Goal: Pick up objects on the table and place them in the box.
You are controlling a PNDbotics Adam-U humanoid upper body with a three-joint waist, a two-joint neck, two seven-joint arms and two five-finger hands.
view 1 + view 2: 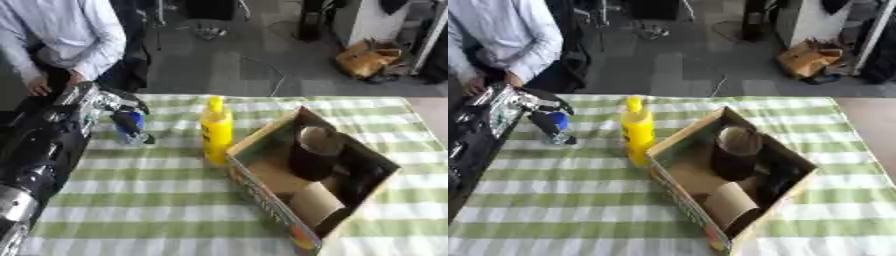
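Your left hand [92, 102] comes in from the 9 o'clock side of the desk, a black and silver arm of metal links running up from the lower left corner. Its fingers are open round a small clear bottle [131, 129] with a blue cap, which sits tilted at the fingertips, its lower end down at or just above the cloth; you cannot tell from these views whether it touches. Your right hand shows in neither view.

From that hand, at 3 o'clock and near, stands one yellow squeeze bottle [216, 131], smooth plastic, tall and upright, with a narrow yellow nozzle on top. It is apart from the hand and stands just beside the near left wall of the box.

One cardboard box [262, 135] lies further on toward 4 o'clock, open at the top, plain brown inside, with coloured print on its outer long side. It sits askew to the stripes. Inside it you have one dark round cup [735, 152], upright, and beside it, toward 3 o'clock, a dark shape too dim to make out.

The desk [157, 210] is covered with one cloth of broad green and white stripes, soft and flat.
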